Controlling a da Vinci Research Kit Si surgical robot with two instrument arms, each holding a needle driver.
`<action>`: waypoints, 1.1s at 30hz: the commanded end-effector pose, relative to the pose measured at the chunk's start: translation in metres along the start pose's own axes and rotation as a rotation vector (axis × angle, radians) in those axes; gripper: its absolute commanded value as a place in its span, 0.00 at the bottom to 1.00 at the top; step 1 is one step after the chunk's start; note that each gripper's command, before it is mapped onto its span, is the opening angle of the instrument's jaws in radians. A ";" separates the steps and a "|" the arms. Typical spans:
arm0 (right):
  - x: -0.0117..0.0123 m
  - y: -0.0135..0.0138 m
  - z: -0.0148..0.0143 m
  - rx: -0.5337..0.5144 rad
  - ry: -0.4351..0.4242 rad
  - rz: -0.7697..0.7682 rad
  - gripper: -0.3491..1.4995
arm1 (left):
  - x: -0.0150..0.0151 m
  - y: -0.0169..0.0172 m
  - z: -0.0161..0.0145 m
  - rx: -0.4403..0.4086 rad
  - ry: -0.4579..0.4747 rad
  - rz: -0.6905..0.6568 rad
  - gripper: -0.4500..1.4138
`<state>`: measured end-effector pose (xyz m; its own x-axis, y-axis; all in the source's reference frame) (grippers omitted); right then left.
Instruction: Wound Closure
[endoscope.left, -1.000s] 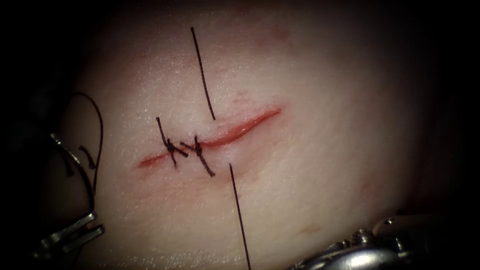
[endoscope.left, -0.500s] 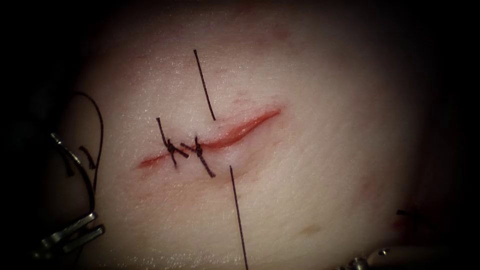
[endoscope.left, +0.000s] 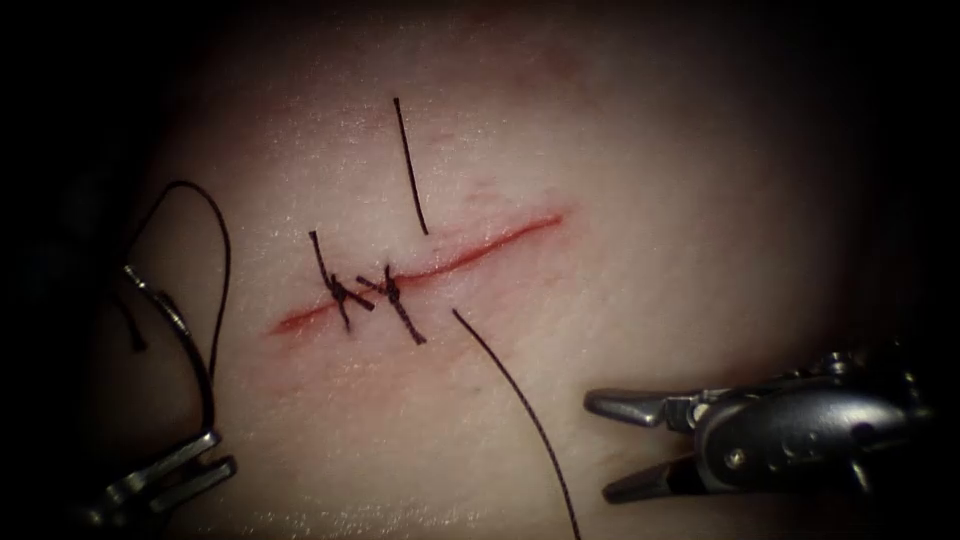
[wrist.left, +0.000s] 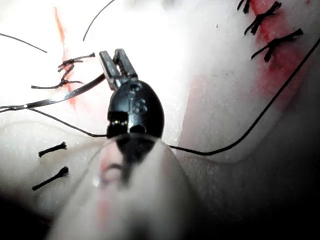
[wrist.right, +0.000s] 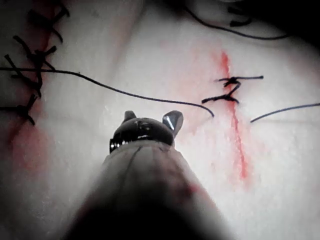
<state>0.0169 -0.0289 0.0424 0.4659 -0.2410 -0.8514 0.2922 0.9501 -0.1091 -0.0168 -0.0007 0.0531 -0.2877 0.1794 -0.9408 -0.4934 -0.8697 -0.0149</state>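
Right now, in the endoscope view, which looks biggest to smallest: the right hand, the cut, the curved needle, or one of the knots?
1. Right hand, though it sits nearer the camera, so this is unsure.
2. Cut, a long thin line.
3. Needle, held by the left hand.
4. Knot, clearly smallest.

Right tool (endoscope.left: 620, 450): grey metal jaws on a dark, rounded wrist housing with a small round screw. Left tool (wrist.left: 118, 62): ridged silver jaws, black bulbous housing stamped with digits.
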 end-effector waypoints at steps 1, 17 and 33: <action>-0.0002 0.0006 0.0006 -0.008 -0.018 -0.015 0.89 | -0.0005 0.0003 0.0005 -0.002 0.002 0.002 0.00; -0.0032 0.0087 0.0033 -0.237 0.069 0.670 0.66 | -0.0008 0.0004 0.0004 -0.006 0.008 0.004 0.00; -0.0082 0.0149 0.0143 -0.248 0.254 1.112 0.81 | -0.0009 0.0003 0.0000 -0.010 0.010 0.005 0.00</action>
<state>0.0285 -0.0153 0.0547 0.1719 0.7687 -0.6161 -0.3582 0.6314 0.6878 -0.0161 -0.0011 0.0534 -0.2827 0.1706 -0.9439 -0.4849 -0.8745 -0.0129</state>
